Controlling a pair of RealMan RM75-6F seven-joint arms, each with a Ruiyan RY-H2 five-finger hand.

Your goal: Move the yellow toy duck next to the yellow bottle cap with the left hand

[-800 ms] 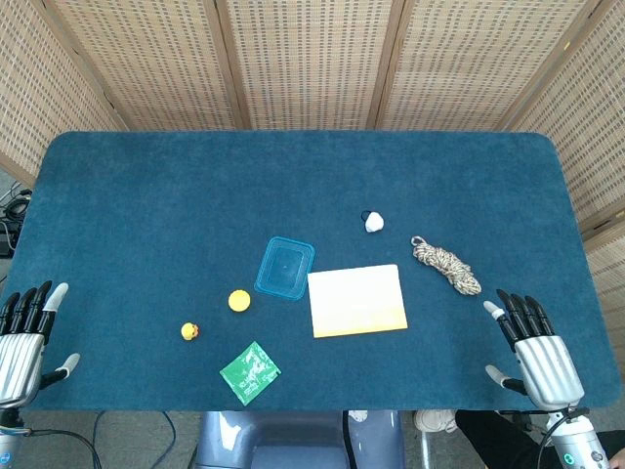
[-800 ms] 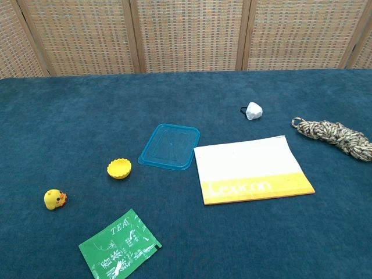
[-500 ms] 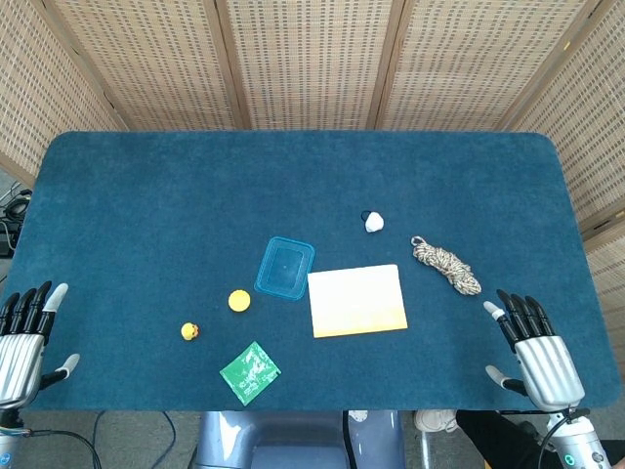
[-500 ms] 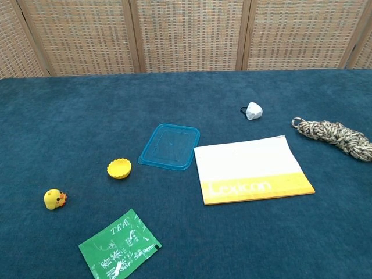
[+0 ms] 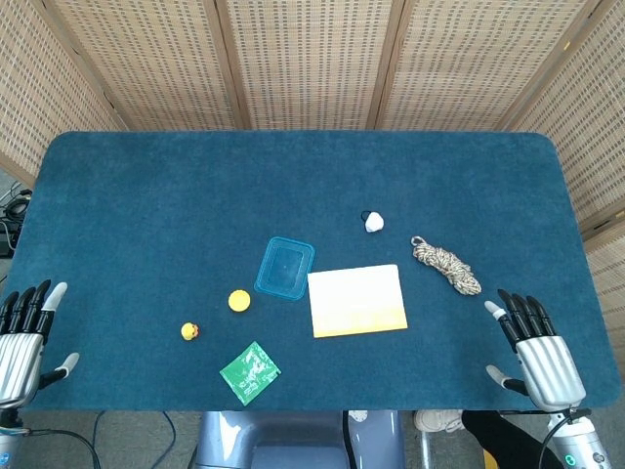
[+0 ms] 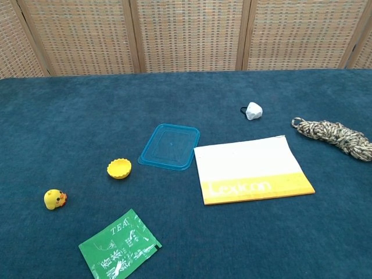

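Looking across the table [image 5: 146,186], we find the yellow toy duck [image 5: 189,331] lying near the front left, with the yellow bottle cap [image 5: 239,300] a little behind it and to its right, the two apart. A green tea packet [image 5: 250,372] lies just in front of both, closest to the table edge. Beside the cap sits a blue plastic lid [image 5: 284,268], and next to that a white and yellow booklet [image 5: 357,300]. Farther right we see a small white object [image 5: 374,223] and a coil of rope [image 5: 446,265]. Nothing lies between the duck and the cap.

Our left robot hand [image 5: 23,334] rests at the front left corner, fingers spread and holding nothing — well apart from the duck. Our right robot hand [image 5: 535,348] lies likewise open and empty at the front right corner.

Compared with the earlier frames, nothing on the table has shifted, and both robot hands stay about where they were.
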